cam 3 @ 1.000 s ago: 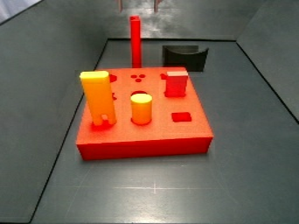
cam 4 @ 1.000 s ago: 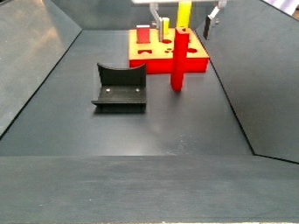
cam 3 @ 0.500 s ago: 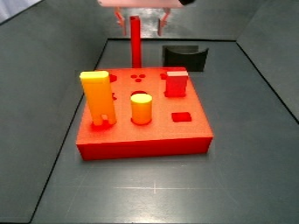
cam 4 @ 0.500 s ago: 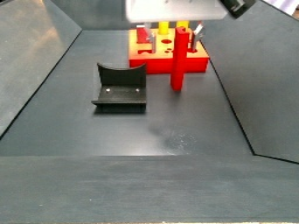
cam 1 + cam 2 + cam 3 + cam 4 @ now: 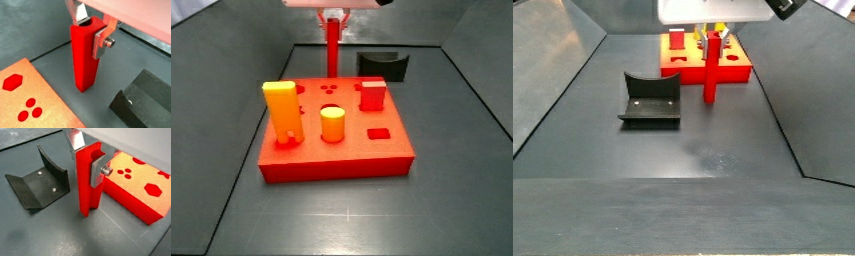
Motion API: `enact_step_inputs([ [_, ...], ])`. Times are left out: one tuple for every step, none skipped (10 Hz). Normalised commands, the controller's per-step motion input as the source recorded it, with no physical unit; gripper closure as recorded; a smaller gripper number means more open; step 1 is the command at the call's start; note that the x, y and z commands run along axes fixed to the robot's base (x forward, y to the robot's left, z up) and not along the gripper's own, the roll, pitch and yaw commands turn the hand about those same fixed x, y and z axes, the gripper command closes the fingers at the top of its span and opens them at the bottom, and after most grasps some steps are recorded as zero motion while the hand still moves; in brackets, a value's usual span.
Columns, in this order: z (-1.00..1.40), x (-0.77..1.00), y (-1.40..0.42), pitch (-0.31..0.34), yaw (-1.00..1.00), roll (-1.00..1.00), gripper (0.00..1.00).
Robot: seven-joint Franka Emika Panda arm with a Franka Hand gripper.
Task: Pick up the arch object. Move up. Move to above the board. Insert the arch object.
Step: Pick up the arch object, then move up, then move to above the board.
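The arch object, a tall slim red bar [image 5: 334,50], stands upright on the floor behind the board; it also shows in a side view [image 5: 711,68]. The gripper [image 5: 335,14] hangs over it, also seen in a side view [image 5: 714,28]. In both wrist views the gripper [image 5: 91,25] [image 5: 87,153] is shut on the top of the bar [image 5: 85,60] [image 5: 88,183], with a silver finger [image 5: 101,42] flat on one side. The bar's base is at the floor. The board [image 5: 352,155], a thick red slab, lies right next to it [image 5: 133,195].
The board carries a tall yellow-orange block [image 5: 282,112], a yellow cylinder [image 5: 333,124], a red peg [image 5: 372,95] and a square slot [image 5: 380,133]. A dark block with a curved cut-out [image 5: 651,100] sits on the floor beside the bar [image 5: 40,183]. Grey walls slope up round the floor.
The gripper has come down over the bar's top and its fingers have closed on it. The bar has shifted slightly sideways between the fingers.
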Motion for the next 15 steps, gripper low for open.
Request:
enact_step_inputs([
  [0.00,0.00,0.00,0.000,0.00,0.00,1.00],
  [0.00,0.00,0.00,0.000,0.00,0.00,1.00],
  [0.00,0.00,0.00,0.000,0.00,0.00,1.00],
  [0.00,0.00,0.00,0.000,0.00,0.00,1.00],
  [0.00,0.00,0.00,0.000,0.00,0.00,1.00],
  [0.00,0.00,0.00,0.000,0.00,0.00,1.00],
  [0.00,0.00,0.00,0.000,0.00,0.00,1.00],
  [0.83,0.00,0.00,0.000,0.00,0.00,1.00],
  [0.82,0.01,-0.04,0.001,-0.02,0.00,1.00],
  [0.73,0.00,-0.03,0.022,-0.02,0.00,1.00],
  [0.53,0.00,-0.02,0.040,-0.02,0.00,1.00],
  [0.36,0.00,-0.01,0.052,-0.01,0.00,1.00],
  [0.18,0.01,-0.01,0.065,-0.01,0.00,1.00],
  [1.00,-0.14,-0.12,-0.104,-0.52,-0.13,1.00],
  [1.00,-0.15,-0.12,-0.090,-0.51,-0.13,1.00],
])
